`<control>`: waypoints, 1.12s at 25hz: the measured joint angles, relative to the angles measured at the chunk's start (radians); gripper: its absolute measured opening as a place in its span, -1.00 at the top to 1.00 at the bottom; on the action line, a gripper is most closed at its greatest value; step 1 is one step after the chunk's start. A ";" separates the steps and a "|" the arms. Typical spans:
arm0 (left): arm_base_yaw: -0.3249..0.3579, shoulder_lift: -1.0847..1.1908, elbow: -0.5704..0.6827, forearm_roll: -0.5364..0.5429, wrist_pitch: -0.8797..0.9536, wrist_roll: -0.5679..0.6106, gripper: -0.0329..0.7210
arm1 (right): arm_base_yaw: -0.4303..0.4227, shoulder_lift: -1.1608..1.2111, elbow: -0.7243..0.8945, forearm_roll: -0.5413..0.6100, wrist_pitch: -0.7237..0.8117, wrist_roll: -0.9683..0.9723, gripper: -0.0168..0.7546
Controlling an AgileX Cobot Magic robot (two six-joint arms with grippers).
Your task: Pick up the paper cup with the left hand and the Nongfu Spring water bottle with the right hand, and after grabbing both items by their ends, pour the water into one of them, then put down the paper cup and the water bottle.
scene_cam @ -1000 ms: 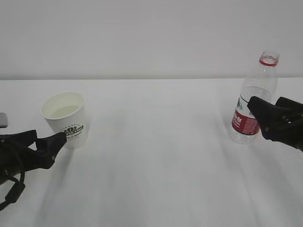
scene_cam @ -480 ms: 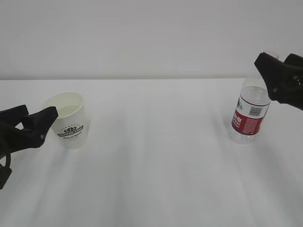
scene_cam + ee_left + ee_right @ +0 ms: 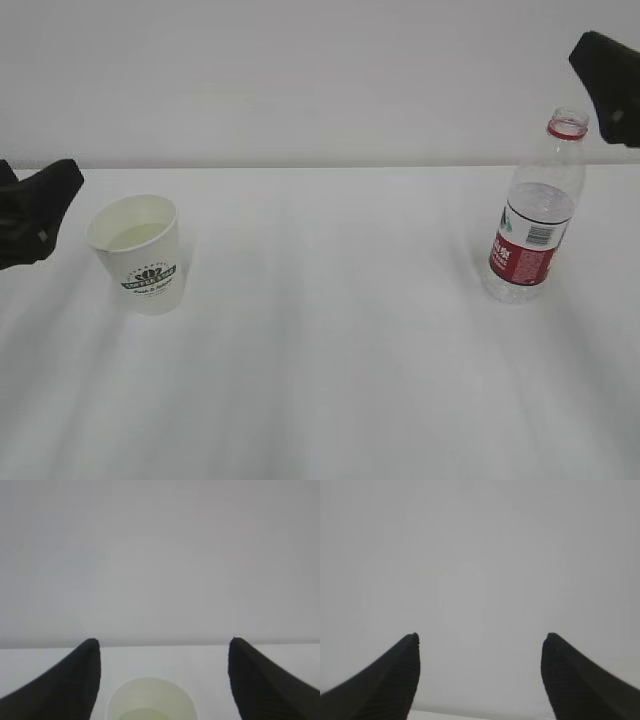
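The paper cup (image 3: 137,253) stands upright on the left part of the white table (image 3: 330,330), logo facing the camera, with pale water (image 3: 136,236) inside. The left hand (image 3: 35,208) hangs just beside the cup, to its left and apart from it; in the left wrist view its jaws stand wide apart over the cup rim (image 3: 150,699) and hold nothing. The water bottle (image 3: 536,219) stands upright, uncapped, at the right of the table. The right hand (image 3: 610,72) sits above and to the right of the bottle neck, clear of it. The right wrist view shows its jaws spread wide and empty against the blank wall (image 3: 480,570).
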 joint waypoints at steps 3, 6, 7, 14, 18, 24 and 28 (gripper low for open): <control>0.000 -0.042 0.004 0.000 0.000 0.000 -0.62 | 0.000 -0.051 -0.018 0.000 0.047 0.000 -0.52; 0.000 -0.083 0.004 0.000 0.000 0.000 -0.62 | 0.000 -0.095 -0.044 0.000 0.103 0.000 -0.52; 0.000 -0.097 0.004 0.000 0.000 0.000 -0.62 | 0.000 -0.108 -0.052 0.000 0.117 0.000 -0.52; 0.000 -0.135 -0.032 -0.005 0.000 0.000 -0.62 | 0.000 -0.159 -0.075 -0.002 0.161 0.000 -0.52; 0.000 -0.137 -0.088 0.000 0.011 0.000 -0.62 | 0.000 -0.188 -0.078 -0.002 0.204 0.000 -0.52; 0.000 -0.161 -0.184 0.036 0.185 0.000 -0.62 | 0.000 -0.256 -0.126 -0.002 0.366 0.000 -0.52; 0.000 -0.203 -0.207 0.036 0.275 0.000 -0.62 | 0.000 -0.285 -0.144 -0.002 0.407 0.000 -0.52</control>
